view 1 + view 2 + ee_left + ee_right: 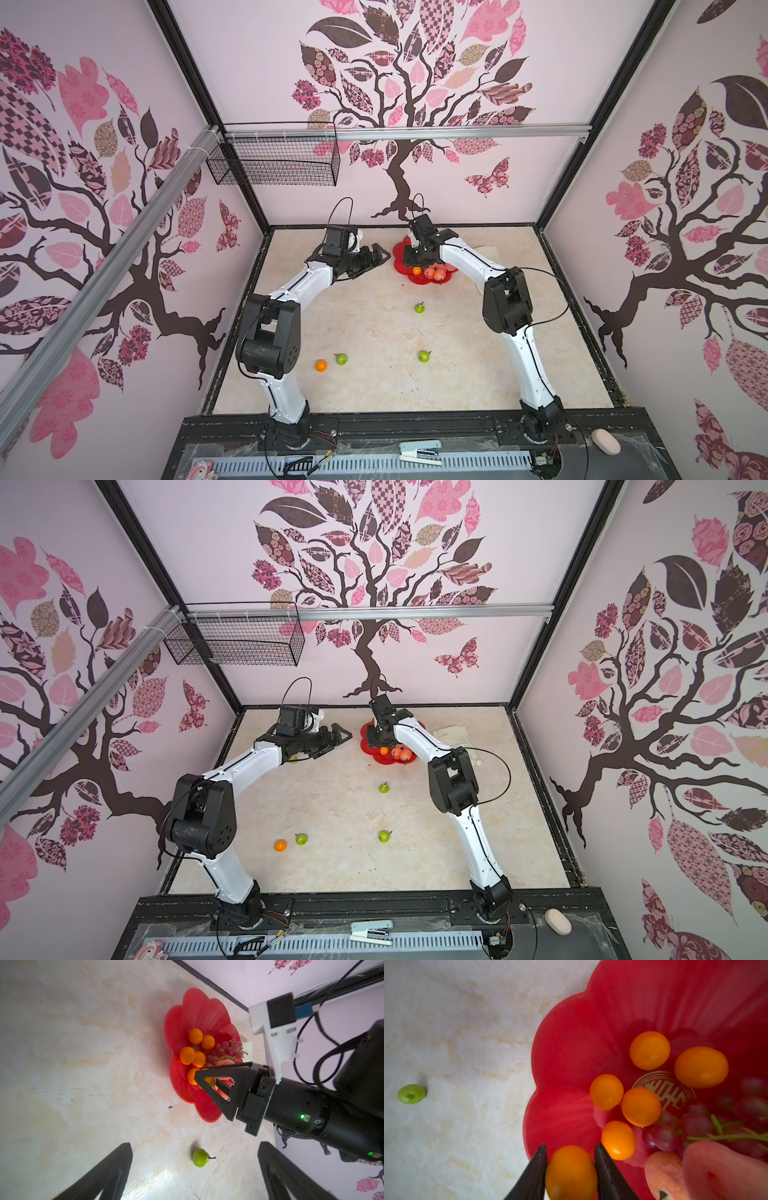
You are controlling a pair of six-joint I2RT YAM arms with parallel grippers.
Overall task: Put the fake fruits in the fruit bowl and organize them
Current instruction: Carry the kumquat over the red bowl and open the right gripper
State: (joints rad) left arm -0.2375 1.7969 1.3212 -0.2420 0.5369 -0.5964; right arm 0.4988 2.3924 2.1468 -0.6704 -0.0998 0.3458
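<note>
The right gripper clasps an orange ball over the red fruit bowl's edge, likely to add it to the oranges inside. The left gripper hangs spread, empty, beside the bowl.

Red bowl, gold sign in its middle. Inside the bowl: orange balls, purple grapes, pink peaches. Outside the bowl: green pears, one orange ball, creamy marbled table.
</note>
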